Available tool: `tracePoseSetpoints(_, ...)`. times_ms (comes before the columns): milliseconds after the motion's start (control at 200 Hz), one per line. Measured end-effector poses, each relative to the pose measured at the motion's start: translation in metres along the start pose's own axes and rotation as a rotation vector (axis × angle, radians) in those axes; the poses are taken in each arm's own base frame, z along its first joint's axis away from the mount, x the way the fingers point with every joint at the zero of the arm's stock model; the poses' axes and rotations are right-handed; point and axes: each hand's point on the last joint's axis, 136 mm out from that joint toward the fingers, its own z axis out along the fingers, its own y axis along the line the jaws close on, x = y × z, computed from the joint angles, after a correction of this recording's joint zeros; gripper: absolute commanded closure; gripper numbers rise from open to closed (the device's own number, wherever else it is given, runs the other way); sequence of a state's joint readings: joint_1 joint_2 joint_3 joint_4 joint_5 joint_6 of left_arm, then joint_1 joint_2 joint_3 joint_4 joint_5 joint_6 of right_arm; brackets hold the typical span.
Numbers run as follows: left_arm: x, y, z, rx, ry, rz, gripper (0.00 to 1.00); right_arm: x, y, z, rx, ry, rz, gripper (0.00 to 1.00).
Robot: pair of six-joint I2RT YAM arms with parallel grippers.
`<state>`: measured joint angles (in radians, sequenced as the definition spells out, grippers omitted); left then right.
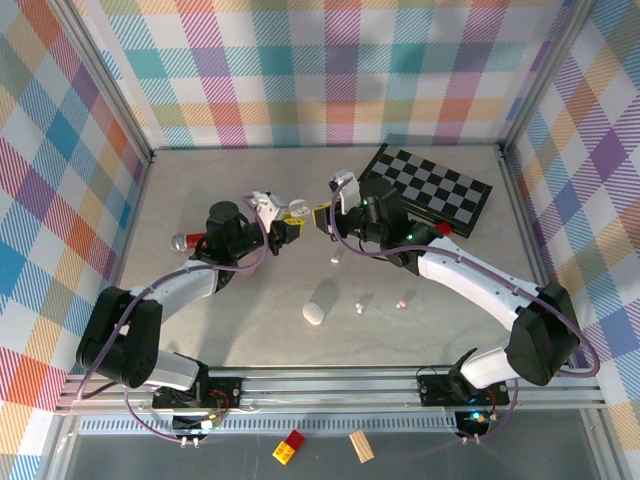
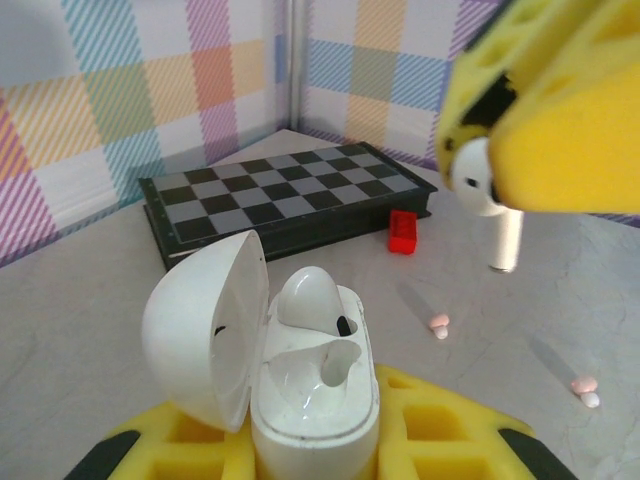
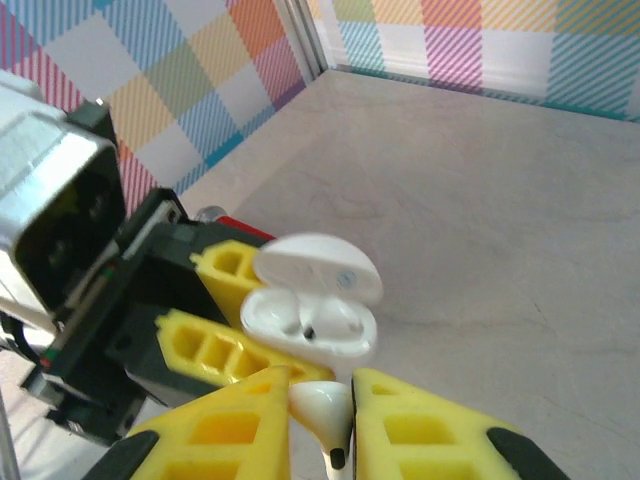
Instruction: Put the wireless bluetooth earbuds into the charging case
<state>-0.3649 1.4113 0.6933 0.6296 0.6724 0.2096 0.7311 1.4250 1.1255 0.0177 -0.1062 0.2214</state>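
My left gripper [image 2: 315, 435] is shut on the white charging case [image 2: 312, 385], held upright with its lid [image 2: 205, 330] swung open to the left. One white earbud [image 2: 310, 295] sits in the far slot; the near slot is hollow. My right gripper [image 3: 322, 392] is shut on a second white earbud [image 3: 324, 408], stem down, just above and right of the case [image 3: 310, 325]. From above, both grippers [image 1: 285, 228] [image 1: 322, 213] meet mid-table. Tiny pale pink earbuds [image 1: 402, 300] [image 1: 358, 305] lie loose on the table.
A closed white case [image 1: 315, 313] lies in front of the arms. A folded chessboard [image 1: 428, 188] sits at the back right with a red block [image 2: 402, 232] beside it. A red-and-silver object [image 1: 188, 240] lies left of the left arm.
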Motion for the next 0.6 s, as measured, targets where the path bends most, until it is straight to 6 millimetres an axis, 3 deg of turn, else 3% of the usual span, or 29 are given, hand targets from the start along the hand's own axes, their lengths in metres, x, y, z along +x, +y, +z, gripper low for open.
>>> tracePoseSetpoints(305, 0.006, -0.029, 0.01, 0.071, 0.013, 0.021, 1.0, -0.013, 0.011, -0.001, -0.06, -0.047, -0.006, 0.82)
tracePoseSetpoints(600, -0.001, -0.032, 0.011, 0.076, -0.015, 0.034, 1.0, -0.013, 0.01, -0.001, -0.06, -0.049, -0.002, 0.82)
